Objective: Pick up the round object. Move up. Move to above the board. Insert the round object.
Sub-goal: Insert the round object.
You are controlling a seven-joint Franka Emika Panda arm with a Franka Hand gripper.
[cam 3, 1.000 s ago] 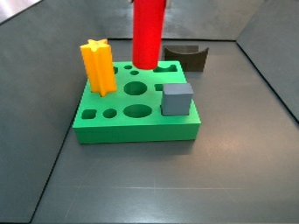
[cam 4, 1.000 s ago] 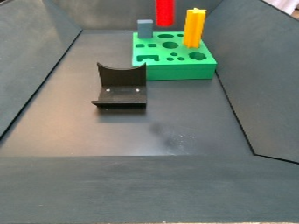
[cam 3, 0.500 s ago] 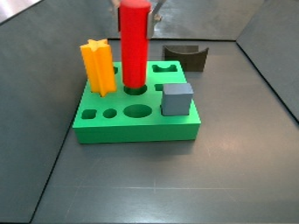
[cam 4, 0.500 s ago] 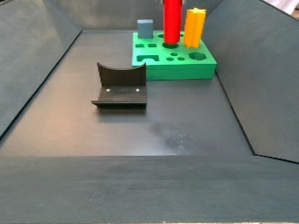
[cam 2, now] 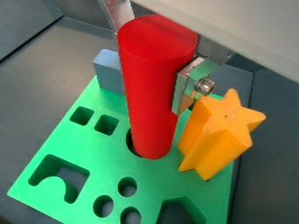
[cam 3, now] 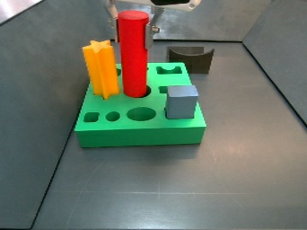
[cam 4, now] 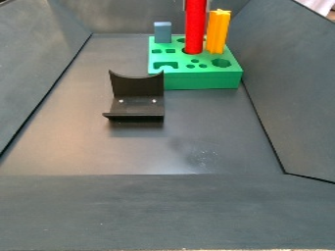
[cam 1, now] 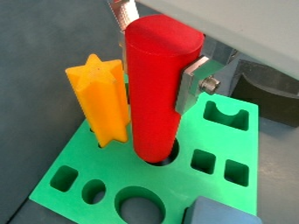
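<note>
The red cylinder (cam 3: 132, 54) stands upright with its lower end at the edge of a round hole of the green board (cam 3: 132, 130), between the yellow star peg and the grey cube. It also shows in the other side view (cam 4: 194, 25). My gripper (cam 3: 133, 18) is at the cylinder's upper part. In both wrist views the silver finger plates (cam 1: 193, 86) (cam 2: 191, 83) lie against the sides of the cylinder (cam 1: 158, 96) (cam 2: 152, 96), shut on it. The board shows below it (cam 1: 117, 179) (cam 2: 70, 166).
A yellow star peg (cam 3: 100, 67) stands in the board right beside the cylinder. A grey-blue cube (cam 3: 181, 101) sits in the board's front right. A dark brown arch block (cam 3: 192, 58) (cam 4: 133, 96) lies on the floor beyond the board. Dark walls surround the floor.
The red cylinder has come down from above the board to the edge of the round hole and now is lower than half a second ago. The gripper came down with it.
</note>
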